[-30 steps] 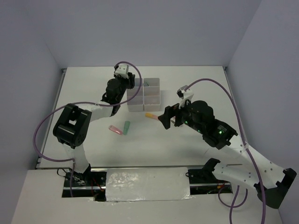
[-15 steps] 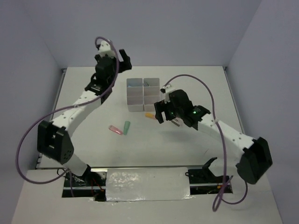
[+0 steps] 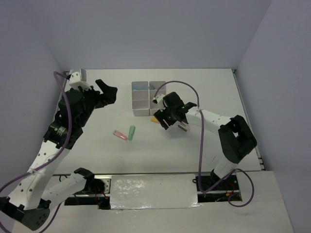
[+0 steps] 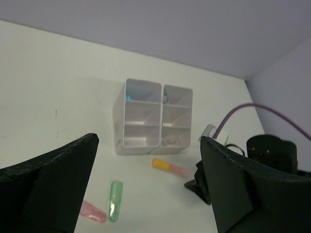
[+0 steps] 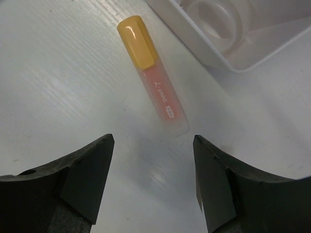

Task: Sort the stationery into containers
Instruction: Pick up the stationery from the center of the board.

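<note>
The white six-compartment container block stands at the table's middle back; it also shows in the left wrist view. An orange-capped marker lies just in front of it, clear in the right wrist view. My right gripper is open and low over the table, its fingertips just short of the marker's clear end, holding nothing. A green marker and a pink marker lie side by side further left. My left gripper is open and empty, raised left of the containers.
A clear tape ring lies in the near right compartment. A blue item and a green item show in the two far compartments. The right arm's purple cable loops beside the containers.
My left arm has swung away from the containers to the left and risen. My right gripper has moved left and down to the orange marker, still open.
</note>
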